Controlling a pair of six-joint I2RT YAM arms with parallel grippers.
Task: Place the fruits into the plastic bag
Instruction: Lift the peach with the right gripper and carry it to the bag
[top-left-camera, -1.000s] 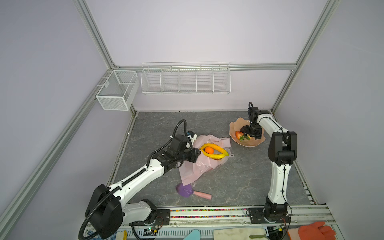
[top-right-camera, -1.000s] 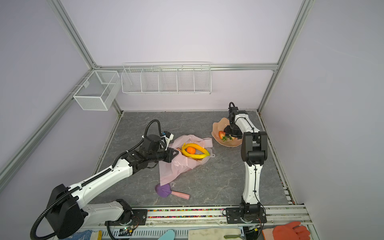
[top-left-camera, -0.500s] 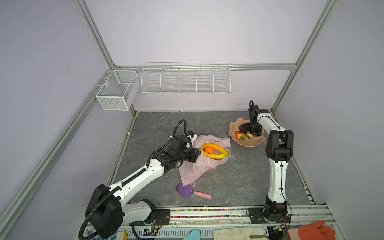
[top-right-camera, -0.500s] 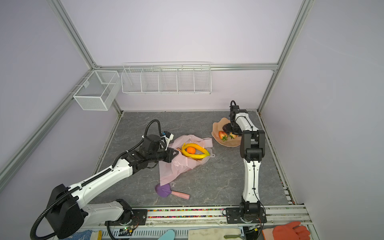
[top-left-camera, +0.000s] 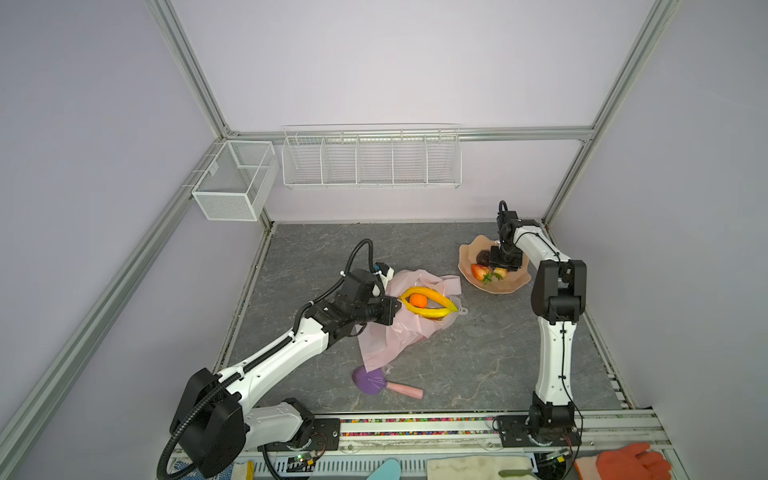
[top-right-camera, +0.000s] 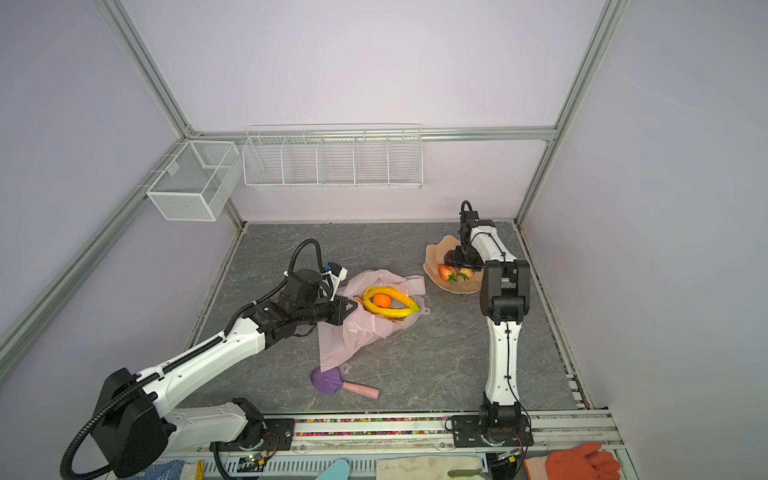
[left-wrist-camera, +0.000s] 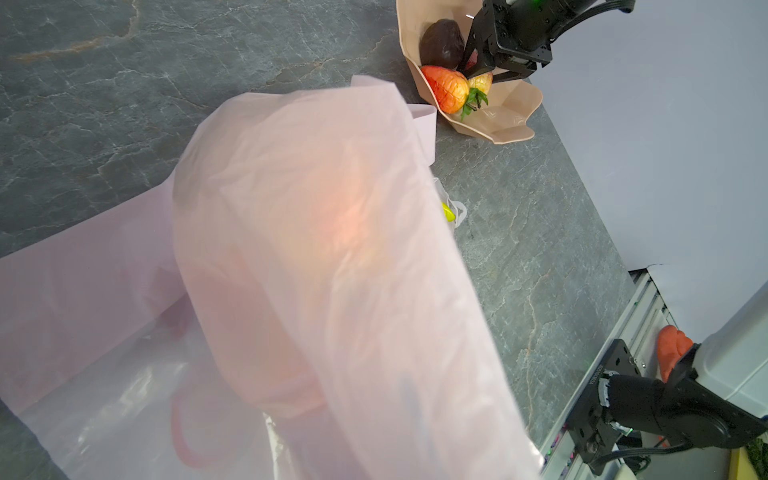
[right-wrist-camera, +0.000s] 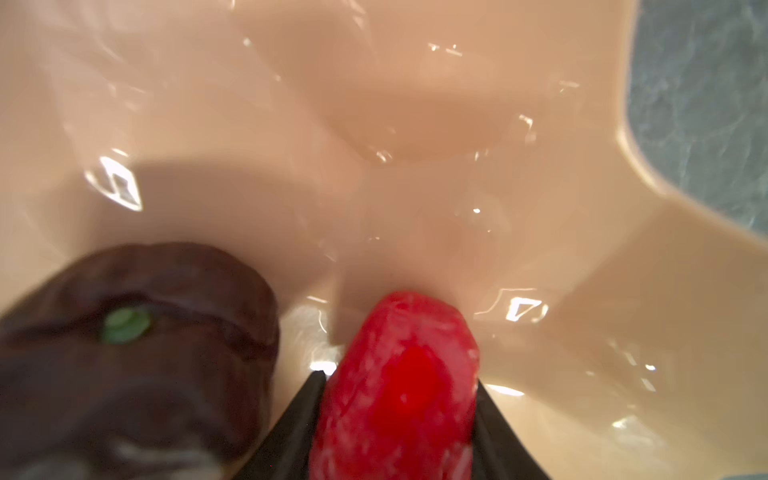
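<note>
Plastic bag: pale pink, crumpled, lying open just ahead of the left gripper, whose jaws are clamping shut on its rim. Peach wavy-edged bowl: sitting directly beneath the right gripper. Two bananas: resting in the bag mouth, just beyond the left gripper. Dark purple-brown ball: lying in the bowl just beside the right gripper. Orange: nestling between the bananas. Red strawberry: being pinched between the right gripper's two fingers. One more strawberry: lying in the bowl nearby.
</note>
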